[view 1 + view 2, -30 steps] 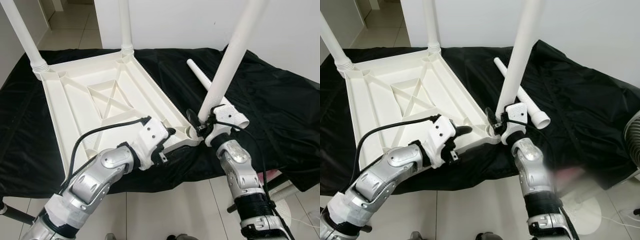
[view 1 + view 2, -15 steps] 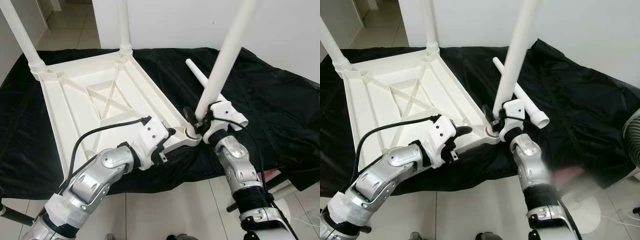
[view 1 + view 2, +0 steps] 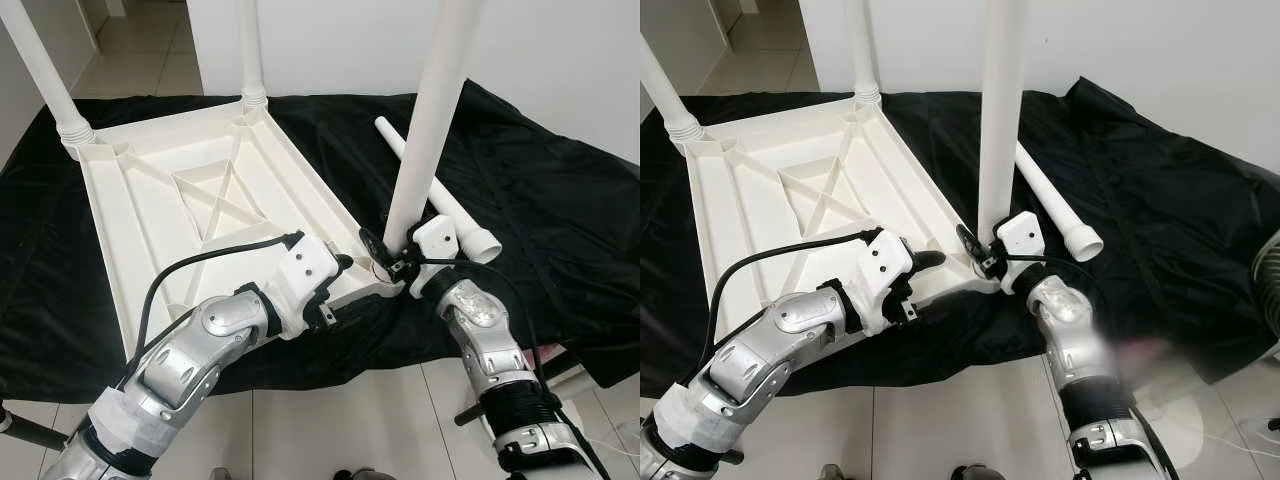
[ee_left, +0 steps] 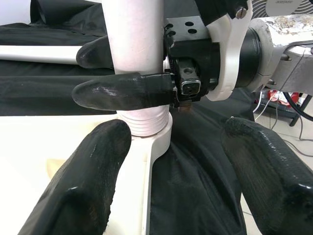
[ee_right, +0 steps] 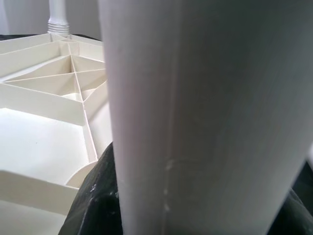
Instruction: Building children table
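Observation:
A white plastic tabletop [image 3: 130, 215] lies upside down on a black cloth. Two white legs [image 3: 45, 70] [image 3: 250, 50] stand in its far corners. My right gripper [image 3: 388, 256] is shut on a third leg [image 3: 430, 110], low on its shaft. That leg stands nearly upright, its ribbed end in the near right corner socket [image 4: 146, 129]. My left gripper [image 4: 176, 132] is open at that same corner; one finger [image 4: 93, 171] lies over the tabletop's rim, the other over the cloth. A fourth leg [image 3: 445, 200] lies loose on the cloth behind the right gripper.
The black cloth [image 3: 560, 200] covers the whole work surface and drapes over its near edge onto a tiled floor [image 3: 330, 420]. A white wall stands close behind. Part of a fan [image 3: 1270, 280] shows at the far right.
The leg in my right gripper has swung from leaning right to nearly upright, and its base has come down onto the corner socket. My left arm has stayed put.

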### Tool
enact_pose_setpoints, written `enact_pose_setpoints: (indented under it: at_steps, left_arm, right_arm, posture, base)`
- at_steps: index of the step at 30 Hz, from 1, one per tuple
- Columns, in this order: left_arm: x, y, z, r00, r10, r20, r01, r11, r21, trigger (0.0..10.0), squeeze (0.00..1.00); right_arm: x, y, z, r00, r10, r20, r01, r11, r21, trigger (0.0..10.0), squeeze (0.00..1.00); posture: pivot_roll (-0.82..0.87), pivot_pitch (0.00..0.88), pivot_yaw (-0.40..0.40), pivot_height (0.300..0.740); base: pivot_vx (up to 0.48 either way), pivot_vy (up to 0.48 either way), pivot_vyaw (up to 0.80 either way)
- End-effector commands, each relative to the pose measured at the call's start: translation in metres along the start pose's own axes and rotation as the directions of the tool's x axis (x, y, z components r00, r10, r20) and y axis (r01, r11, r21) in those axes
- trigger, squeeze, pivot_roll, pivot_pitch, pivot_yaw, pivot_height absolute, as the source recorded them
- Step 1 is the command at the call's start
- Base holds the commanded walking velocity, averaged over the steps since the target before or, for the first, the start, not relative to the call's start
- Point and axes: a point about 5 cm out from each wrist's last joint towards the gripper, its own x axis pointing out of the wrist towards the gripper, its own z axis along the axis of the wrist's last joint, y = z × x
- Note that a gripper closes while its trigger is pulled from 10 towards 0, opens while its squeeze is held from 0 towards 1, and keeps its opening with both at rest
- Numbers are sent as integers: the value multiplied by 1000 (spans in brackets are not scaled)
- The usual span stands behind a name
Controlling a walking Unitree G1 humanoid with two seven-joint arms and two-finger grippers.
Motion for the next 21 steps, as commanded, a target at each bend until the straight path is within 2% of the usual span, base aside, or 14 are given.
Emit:
enact_pose_setpoints:
  at_steps: [1,2,3,7,11,15,21]
  left_arm:
    - [0,-6,2,994,-105,-8,105,994,12,10000,0]
    - [0,-6,3,994,-106,-9,106,994,12,10000,0]
    - [0,-6,3,994,-107,-10,108,994,14,10000,0]
    - [0,-5,4,994,-106,-11,106,994,16,10000,0]
    - [-1,-5,4,994,-104,-13,104,994,19,10000,0]
    - [-1,-5,5,995,-102,-13,102,995,17,10000,0]
    - [-2,-5,5,995,-101,-15,102,995,17,10000,0]
  right_arm:
    - [-11,12,-29,990,60,-125,-53,997,58,10000,0]
    - [-11,11,-30,990,60,-130,-53,997,57,10000,0]
    - [-9,8,-32,988,42,-149,-26,994,109,10000,0]
    - [-5,7,-33,986,22,-163,8,983,181,10000,0]
    - [-4,7,-32,986,20,-163,11,981,192,10000,0]
    - [-1,7,-34,983,5,-185,41,968,248,10000,0]
    - [-1,5,-37,978,-22,-206,82,955,285,10000,0]
  posture:
    - [-35,113,-4,740]
    - [-35,113,-4,740]
    - [-33,114,-6,740]
    - [-30,113,-5,740]
    - [-30,113,-5,740]
    - [-25,111,-8,740]
    - [-25,112,-8,740]
  base:
    - [0,0,0]
    - [0,0,0]
    - [0,0,0]
    - [0,0,0]
    - [0,0,0]
    - [0,0,0]
    - [0,0,0]
